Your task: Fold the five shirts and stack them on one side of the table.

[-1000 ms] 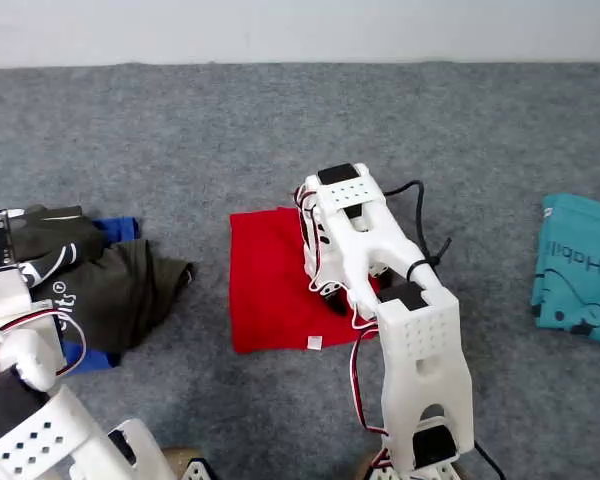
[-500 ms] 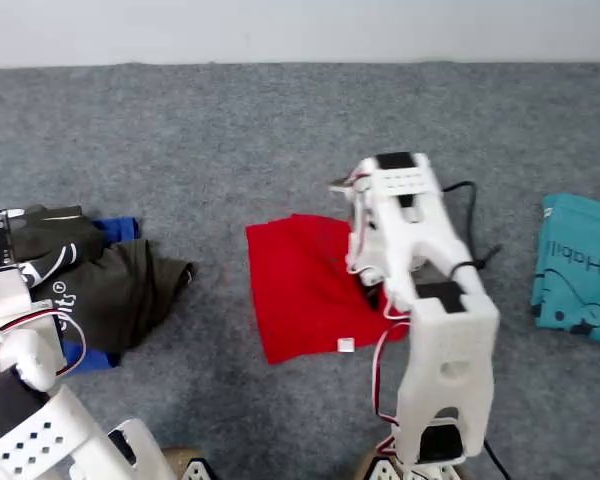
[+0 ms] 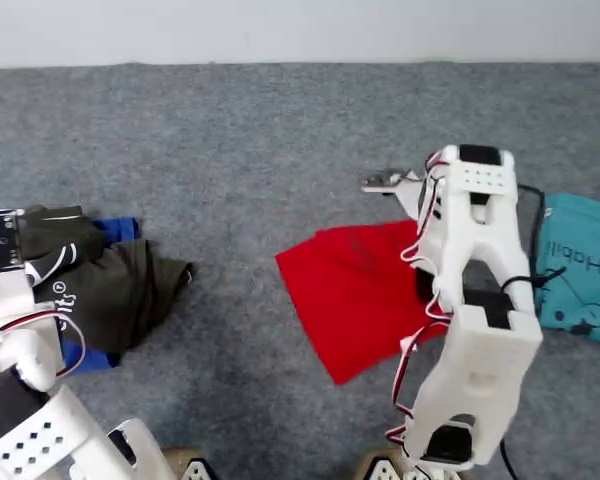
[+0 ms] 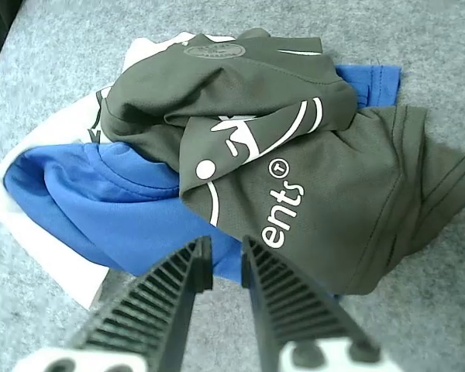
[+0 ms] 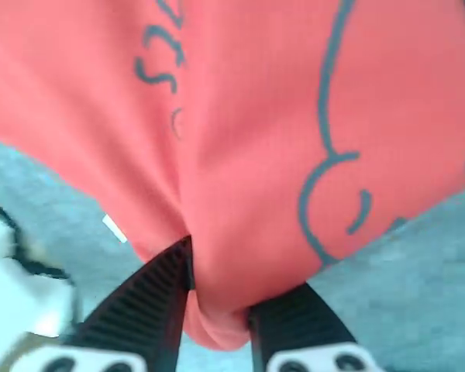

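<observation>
The right end effector [image 5: 217,287] pinches a bunched edge of the red shirt [image 3: 355,290], lying skewed on the desk [image 3: 230,130] near the teal shirt [image 3: 580,270]; pulling by 1 edge could undo its fold.

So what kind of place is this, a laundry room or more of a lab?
Probably a robot test bench, not a laundry room: two white robot arms sit at a table with a grey felt-like cover, with a red shirt, a teal shirt and a rumpled pile of shirts laid out for folding.
</observation>
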Controlling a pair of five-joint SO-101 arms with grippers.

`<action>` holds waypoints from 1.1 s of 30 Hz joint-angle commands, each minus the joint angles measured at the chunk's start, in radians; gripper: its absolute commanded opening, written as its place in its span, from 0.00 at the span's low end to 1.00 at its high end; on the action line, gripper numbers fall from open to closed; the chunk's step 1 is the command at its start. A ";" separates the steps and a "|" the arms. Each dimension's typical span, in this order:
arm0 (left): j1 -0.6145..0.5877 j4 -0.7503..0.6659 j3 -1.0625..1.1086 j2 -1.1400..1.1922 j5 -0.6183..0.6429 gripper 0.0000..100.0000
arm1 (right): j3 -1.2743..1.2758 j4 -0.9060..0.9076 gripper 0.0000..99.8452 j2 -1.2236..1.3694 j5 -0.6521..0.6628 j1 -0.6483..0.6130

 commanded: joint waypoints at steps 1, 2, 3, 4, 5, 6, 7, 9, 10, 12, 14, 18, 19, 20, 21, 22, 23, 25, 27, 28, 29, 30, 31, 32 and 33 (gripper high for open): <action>0.000 0.005 -0.005 -0.011 -0.038 0.08 | -0.209 0.038 0.01 0.028 0.084 -0.010; 0.000 0.005 -0.005 -0.011 -0.040 0.08 | -0.270 0.033 0.01 0.048 0.100 -0.021; 0.000 0.005 -0.007 -0.011 -0.040 0.08 | -0.327 0.024 0.01 0.067 0.112 -0.031; 0.000 0.005 -0.008 -0.011 -0.038 0.08 | -0.382 0.016 0.01 0.087 0.120 -0.044; 0.000 0.005 -0.012 -0.011 -0.038 0.08 | -0.431 0.010 0.01 0.107 0.123 -0.059; 0.000 0.005 -0.012 -0.011 -0.038 0.08 | -0.476 0.010 0.01 0.127 0.129 -0.077; 0.000 0.005 -0.012 -0.011 -0.038 0.08 | -0.512 0.012 0.01 0.150 0.135 -0.099; 0.000 0.005 -0.008 -0.011 -0.038 0.08 | -0.569 0.012 0.01 0.196 0.135 -0.140; 0.000 0.005 -0.005 -0.011 -0.038 0.08 | -0.591 0.012 0.01 0.217 0.135 -0.159; 0.000 0.005 -0.005 -0.011 -0.038 0.08 | -0.632 0.012 0.01 0.265 0.135 -0.183; 0.000 0.005 -0.005 -0.011 -0.038 0.08 | -0.669 0.010 0.01 0.311 0.133 -0.186; 0.000 0.005 -0.005 -0.011 -0.038 0.08 | -0.750 0.030 0.02 0.378 0.129 -0.148; 0.000 0.005 -0.005 -0.011 -0.038 0.08 | -0.769 0.039 0.05 0.383 0.129 -0.134; 0.000 0.005 -0.005 -0.011 -0.038 0.08 | -0.781 0.041 0.08 0.383 0.120 -0.116; 0.000 0.005 -0.005 -0.011 -0.038 0.08 | -0.792 0.041 0.12 0.383 0.094 -0.094; 0.000 0.005 -0.005 -0.011 -0.038 0.08 | -0.806 0.039 0.17 0.380 0.058 -0.074; 0.000 0.005 -0.005 -0.011 -0.038 0.08 | -0.825 0.041 0.21 0.375 0.018 -0.056; 0.000 0.005 -0.004 -0.011 -0.038 0.08 | -0.856 0.041 0.26 0.360 -0.061 -0.024; 0.000 0.005 -0.004 -0.011 -0.038 0.08 | -0.867 0.042 0.26 0.335 -0.112 -0.002; 0.000 0.005 -0.004 -0.011 -0.038 0.08 | -0.861 0.042 0.26 0.320 -0.132 0.004; 0.000 0.005 -0.004 -0.011 -0.038 0.08 | -0.852 0.042 0.26 0.303 -0.152 0.007; 0.000 0.005 -0.004 -0.011 -0.038 0.08 | -0.842 0.042 0.26 0.288 -0.175 0.007; 0.000 0.005 -0.004 -0.011 -0.038 0.08 | -0.835 0.042 0.26 0.268 -0.206 0.004; 0.000 0.005 -0.004 -0.011 -0.038 0.08 | -0.824 0.042 0.26 0.249 -0.244 -0.002; 0.000 0.005 -0.004 -0.011 -0.038 0.08 | -0.809 0.042 0.26 0.231 -0.293 -0.018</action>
